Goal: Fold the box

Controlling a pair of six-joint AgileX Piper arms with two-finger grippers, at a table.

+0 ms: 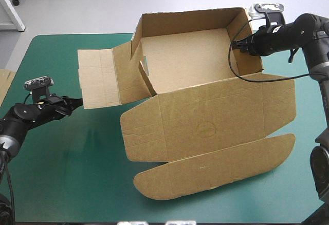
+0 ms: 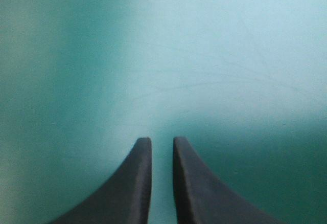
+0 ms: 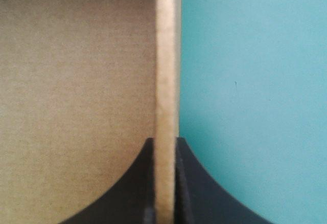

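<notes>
1. The right hand (image 3: pixel 164 141) is clamped on the box's right wall (image 3: pixel 166 55). The wall's top edge runs up between the two black fingers (image 3: pixel 135 188), with the box's inside to one side and teal-green cover (image 3: pixel 255 81) to the other.
2. In the high view this hand (image 1: pixel 235 45) sits over about the middle of that wall.
3. The left hand (image 2: pixel 162 141) grasps nothing. Its fingers stand a narrow gap apart, with only cover ahead of them.
4. From above, the left hand (image 1: pixel 77 102) lies low, just beside the near corner of the left flap (image 1: pixel 97 78). It does not touch the flap.
5. The box (image 1: pixel 190 55) stands on the worktop (image 1: pixel 67 173) toward the far edge, its tray open upward.
6. Done, as I judge it: the far wall and the right wall are raised, and an inner wall stands on the left side.
7. Left to do, as I judge it: the left flap is spread flat outward and needs folding over and tucking in.
8. The lid (image 1: pixel 216 125) lies flat toward the near edge, its front flap (image 1: pixel 216 171) unfolded too.
9. I put the task a little past halfway.
10. An edge of more board (image 1: pixel 4 83) shows at the worktop's left edge.
</notes>
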